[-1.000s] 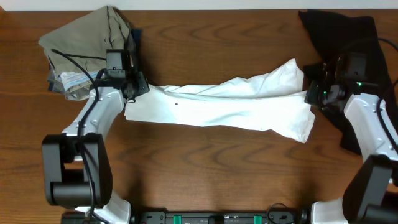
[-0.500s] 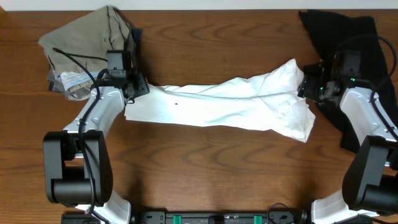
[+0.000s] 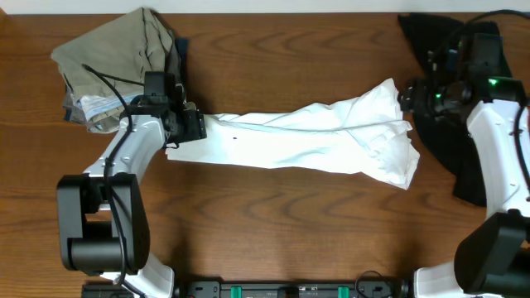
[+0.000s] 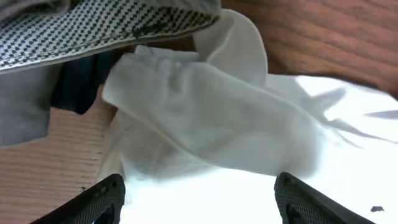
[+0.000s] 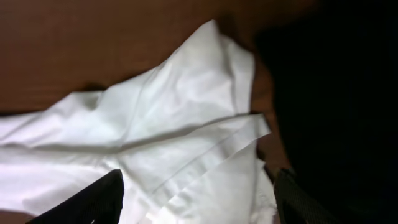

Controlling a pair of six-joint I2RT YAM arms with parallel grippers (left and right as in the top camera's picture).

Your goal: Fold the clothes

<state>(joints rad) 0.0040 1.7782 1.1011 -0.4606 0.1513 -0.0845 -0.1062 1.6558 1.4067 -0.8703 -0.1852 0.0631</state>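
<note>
One crumpled white fabric T-shirt [image 3: 290, 141] is stretched across the brown wooden table [image 3: 273, 232]. Its left end is met by the left gripper [image 3: 192, 126], fingers apart. The right gripper [image 3: 411, 95], also spread, is just beside its right end. One black cloth garment [image 3: 431, 37] and one khaki garment [image 3: 108, 50] are counted.

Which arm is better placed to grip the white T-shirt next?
Probably the left: the left gripper hangs open over the white T-shirt, while the right gripper is beside its corner, near the black garment.
</note>
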